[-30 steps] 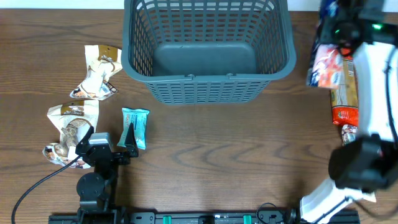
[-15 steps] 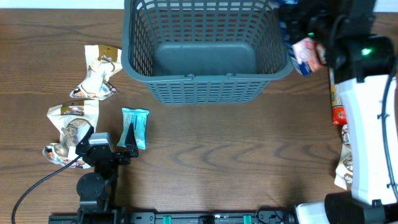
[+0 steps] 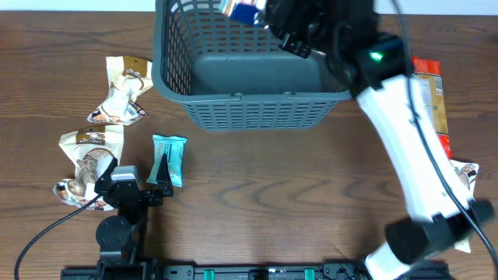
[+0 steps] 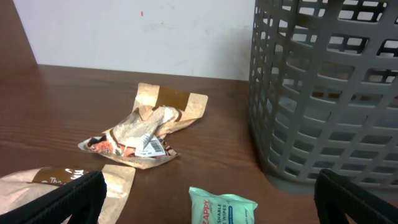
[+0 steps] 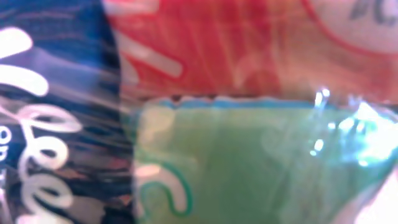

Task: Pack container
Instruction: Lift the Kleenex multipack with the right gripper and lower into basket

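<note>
L of container [image 3: 257, 96]: far brown pkt [image 3: 123, 89], near brown pkt [image 3: 89, 159], teal pkt [image 3: 173, 152], all unmoved. Left gripper [image 3: 162, 179] by teal pkt, jaws wide. Container far-centre on table [image 3: 272, 194], floor bare. Right gripper [image 3: 266, 17] swung in from R within last sec, now over container's back rim, clamped on red-blue pkt [image 3: 243, 9]. Release likely next; rim close, open room inside. R of container: orange pkt [image 3: 433, 93] waits.
</note>
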`<state>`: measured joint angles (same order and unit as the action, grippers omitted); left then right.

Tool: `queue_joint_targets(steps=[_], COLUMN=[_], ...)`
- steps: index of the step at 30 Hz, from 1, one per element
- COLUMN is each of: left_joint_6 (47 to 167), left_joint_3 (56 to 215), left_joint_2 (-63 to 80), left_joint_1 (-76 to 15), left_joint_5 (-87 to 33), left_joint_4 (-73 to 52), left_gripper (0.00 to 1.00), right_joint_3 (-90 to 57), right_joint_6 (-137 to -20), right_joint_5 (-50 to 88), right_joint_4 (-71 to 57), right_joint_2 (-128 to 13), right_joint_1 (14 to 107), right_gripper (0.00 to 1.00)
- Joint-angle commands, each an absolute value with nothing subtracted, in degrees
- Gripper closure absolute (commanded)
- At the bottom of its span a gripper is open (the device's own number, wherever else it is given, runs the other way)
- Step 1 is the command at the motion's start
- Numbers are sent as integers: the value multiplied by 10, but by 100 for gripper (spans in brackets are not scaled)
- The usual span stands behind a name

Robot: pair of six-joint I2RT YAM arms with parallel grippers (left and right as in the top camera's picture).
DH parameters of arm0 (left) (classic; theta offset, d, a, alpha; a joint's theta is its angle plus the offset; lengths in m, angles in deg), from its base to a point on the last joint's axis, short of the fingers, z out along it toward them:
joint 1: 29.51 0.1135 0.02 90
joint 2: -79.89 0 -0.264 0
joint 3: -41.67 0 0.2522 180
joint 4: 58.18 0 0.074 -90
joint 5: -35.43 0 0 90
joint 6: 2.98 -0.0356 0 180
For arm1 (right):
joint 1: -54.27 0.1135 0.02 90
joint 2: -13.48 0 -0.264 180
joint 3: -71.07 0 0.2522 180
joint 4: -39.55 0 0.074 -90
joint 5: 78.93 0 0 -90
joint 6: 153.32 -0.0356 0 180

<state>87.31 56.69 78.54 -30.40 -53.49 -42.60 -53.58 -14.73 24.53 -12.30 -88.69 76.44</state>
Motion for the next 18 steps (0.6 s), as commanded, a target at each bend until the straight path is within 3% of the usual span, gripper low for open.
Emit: queue_joint_targets(steps=[1,13,18], left_joint_6=[889,889,889], left_joint_3=[557,557,557], left_joint_2=[785,785,785], left_joint_1=[-306,-306,-306], left_joint_5=[-537,-537,-537], left_joint_4=[-404,-404,-404], left_gripper=[1,1,1], right_joint_3=[-544,-544,-544], right_joint_6=[-109,-98,-88], right_joint_5=[296,339,278], right_joint_4=[-124,-182,-231], right_joint_2=[-938,-1050,-1063], right_joint_1=[764,767,767], right_gripper=[99,99,99])
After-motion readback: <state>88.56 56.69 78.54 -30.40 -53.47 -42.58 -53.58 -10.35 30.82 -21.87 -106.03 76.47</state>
